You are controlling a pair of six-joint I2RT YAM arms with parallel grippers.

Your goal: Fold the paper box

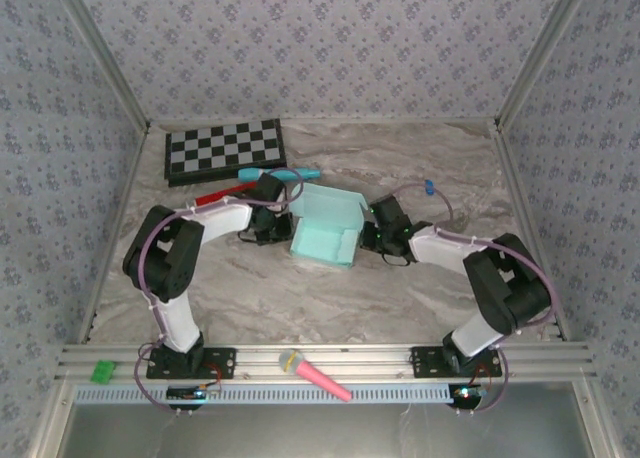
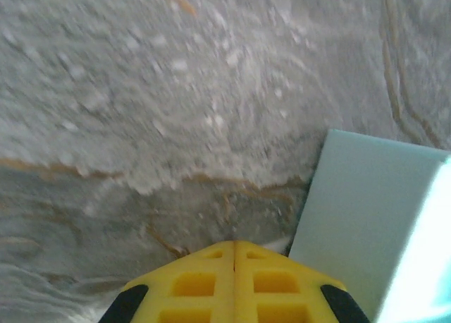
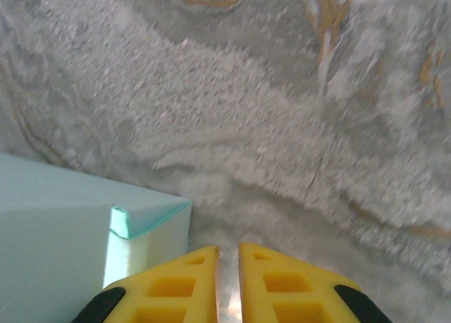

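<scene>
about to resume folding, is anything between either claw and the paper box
Nothing visible does. The left claw sits just left of the paper box and the right claw just right of it, with bare table between.

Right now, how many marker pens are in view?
2: a red marker and a teal-blue marker just in front of the checkerboard, both partly covered by the left arm. Others may be hidden.

Marbled table (image 1: pixel 250 298) bearing paper box (image 1: pixel 325 233), checkerboard (image 1: pixel 225 150), red marker (image 1: pixel 215 195), teal marker (image 1: pixel 305 173)
</scene>
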